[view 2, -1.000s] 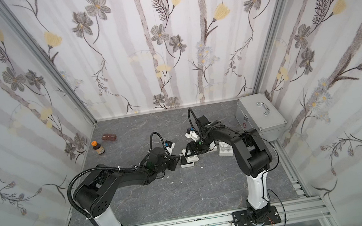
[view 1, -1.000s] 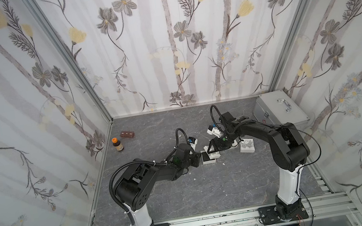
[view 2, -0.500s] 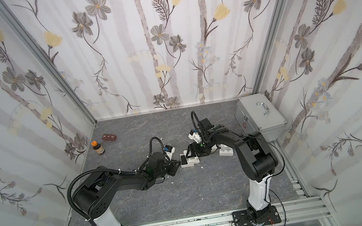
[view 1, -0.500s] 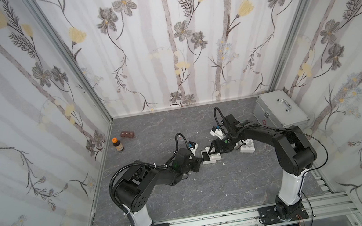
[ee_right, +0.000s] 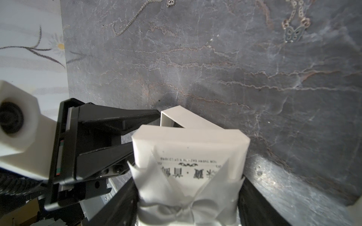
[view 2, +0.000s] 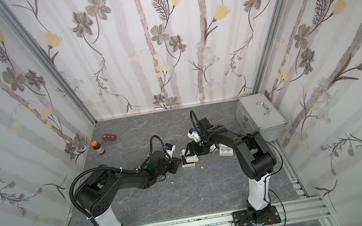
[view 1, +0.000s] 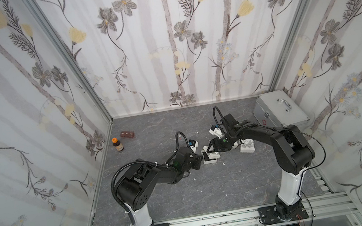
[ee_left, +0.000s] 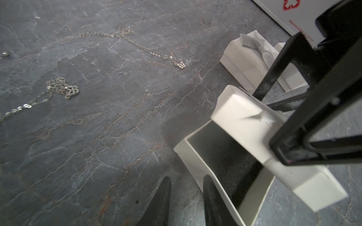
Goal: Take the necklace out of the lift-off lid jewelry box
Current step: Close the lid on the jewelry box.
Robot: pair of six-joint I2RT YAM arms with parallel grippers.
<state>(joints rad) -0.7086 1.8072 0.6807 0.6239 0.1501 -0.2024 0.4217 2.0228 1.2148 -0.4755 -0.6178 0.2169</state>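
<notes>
The left arm (view 1: 159, 171) and right arm (view 1: 259, 133) meet at the middle of the grey stone-pattern table (view 1: 212, 194), near a silver case (view 1: 278, 113). They are at the closing step of the job: the white jewelry box (view 1: 210, 161) is uncovered at one end, and its lid is not yet back on. The right gripper (ee_right: 190, 176) has its jaws spread wide and clamped on two sides of the ribboned lid (ee_left: 244, 121). The lid hangs tilted over the far end of the box base (ee_left: 191, 162), on or just above its rim. The left gripper (ee_left: 187, 179) sits low at the base's near corner, jaws only narrowly apart with bare table showing between them. One finger (ee_left: 210, 195) lies against the outer wall, seemingly bracing it rather than gripping. The exposed black lining (ee_left: 225, 150) shows no necklace, and the part under the lid is hidden, so where the box's necklace lies cannot be told. Two chains rest on the table well apart from the box, one with a butterfly pendant (ee_left: 181, 65) and one bunched in a flower cluster (ee_left: 67, 90). The next move likely calls for lowering the lid over the base and pressing it shut.
</notes>
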